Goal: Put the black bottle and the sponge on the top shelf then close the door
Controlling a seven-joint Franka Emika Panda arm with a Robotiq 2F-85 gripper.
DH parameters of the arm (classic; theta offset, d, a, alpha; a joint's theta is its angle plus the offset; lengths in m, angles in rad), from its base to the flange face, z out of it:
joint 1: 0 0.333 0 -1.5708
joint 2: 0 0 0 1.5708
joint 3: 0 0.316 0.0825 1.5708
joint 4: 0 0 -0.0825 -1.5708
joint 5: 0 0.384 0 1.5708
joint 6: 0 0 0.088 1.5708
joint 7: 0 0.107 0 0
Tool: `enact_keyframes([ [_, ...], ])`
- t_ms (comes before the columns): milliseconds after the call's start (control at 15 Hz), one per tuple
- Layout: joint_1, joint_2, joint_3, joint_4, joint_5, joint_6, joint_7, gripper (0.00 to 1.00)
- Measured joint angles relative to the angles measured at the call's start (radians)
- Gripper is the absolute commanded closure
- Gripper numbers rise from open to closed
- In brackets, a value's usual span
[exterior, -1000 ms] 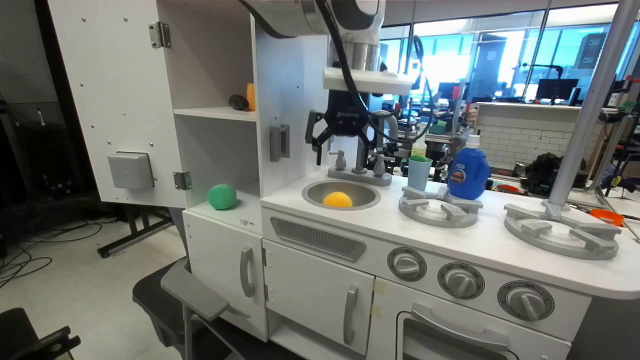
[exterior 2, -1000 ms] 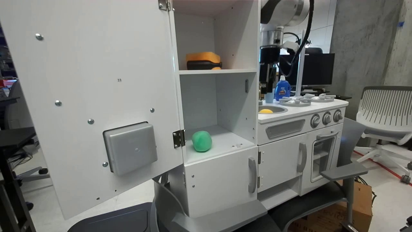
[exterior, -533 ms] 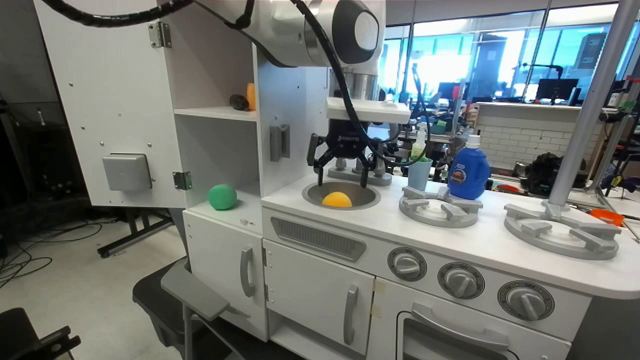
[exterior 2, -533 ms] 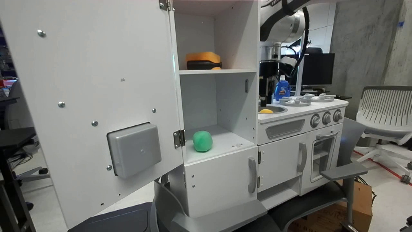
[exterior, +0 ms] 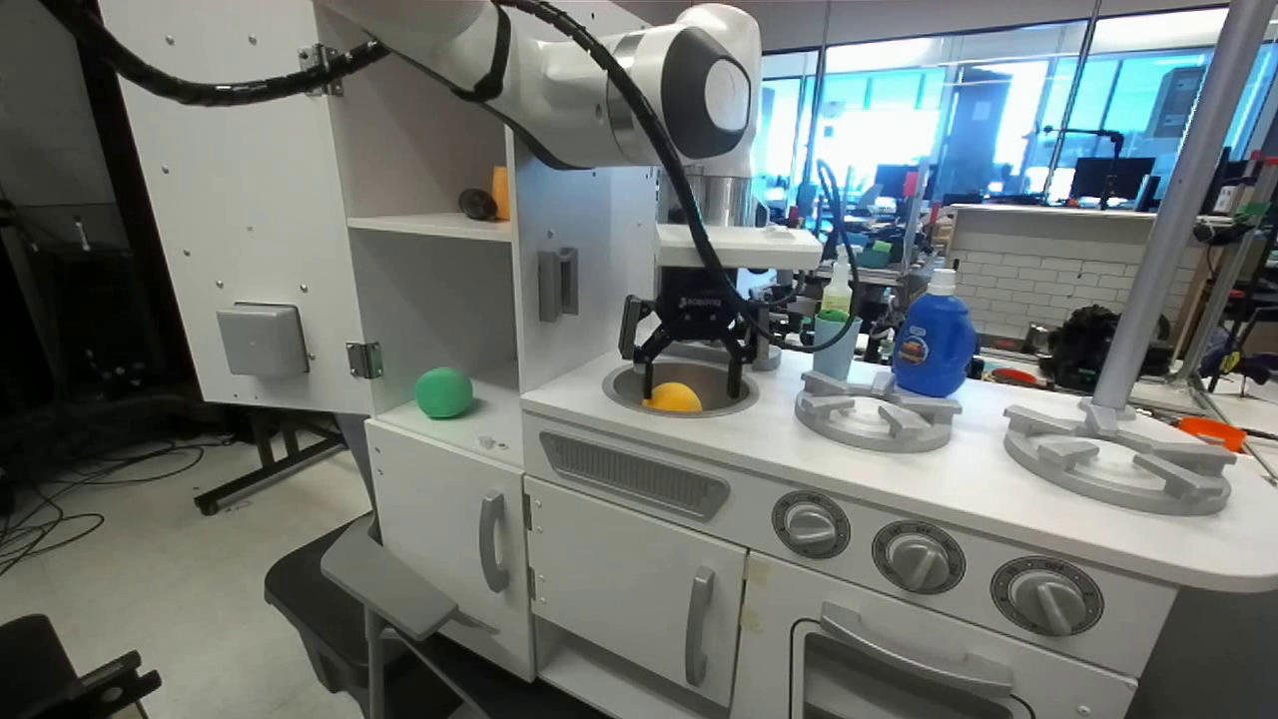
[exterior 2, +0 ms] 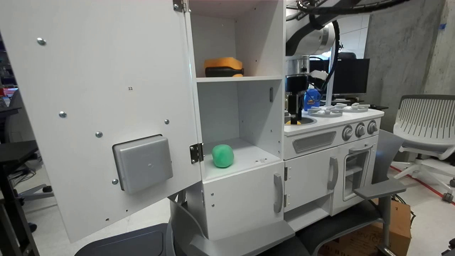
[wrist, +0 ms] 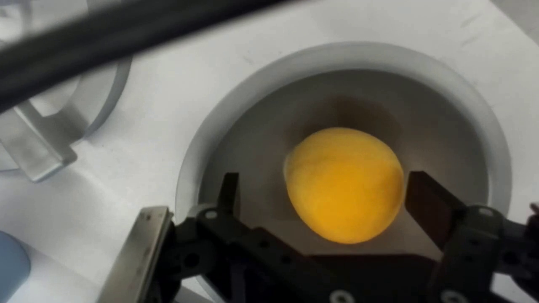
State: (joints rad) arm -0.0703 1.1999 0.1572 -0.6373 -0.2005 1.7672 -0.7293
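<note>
When I checked in an exterior view, I had the gripper pointing straight down over the sink, its fingers standing well apart, released. The sponge, yellow and rounded, sat in the sink, closer to the finger on the left. Right of the sink, toward the far edge of the counter, I saw a light-blue cup, and right of that a blue bottle with a white cap, upright.

In an exterior view I also looked into the cupboard. The door stood open on the left, its inner face turned my way. The black bottle lay on its side on the top shelf, with an orange block on its far side. On the lower shelf, left and toward the near edge, was a green ball. From there, the gripper hid part of the sponge.

In the wrist view, the sponge showed between the two fingertips, with a clear gap to the left one. The right fingertip was just beside it; whether the two touched, I could not tell. A grey burner stood well apart on the left.
</note>
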Motion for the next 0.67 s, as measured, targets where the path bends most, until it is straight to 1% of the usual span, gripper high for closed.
enact_keyframes([
  [267,0.002,0.026,0.0,0.013,-0.016,0.003,-0.007,0.0],
  [333,0.003,0.031,0.0,0.017,-0.017,0.006,-0.008,0.25],
  [400,0.003,0.034,0.0,0.018,-0.017,0.009,-0.008,0.28],
  [667,0.004,0.038,0.0,0.019,-0.017,0.038,-0.011,0.58],
])
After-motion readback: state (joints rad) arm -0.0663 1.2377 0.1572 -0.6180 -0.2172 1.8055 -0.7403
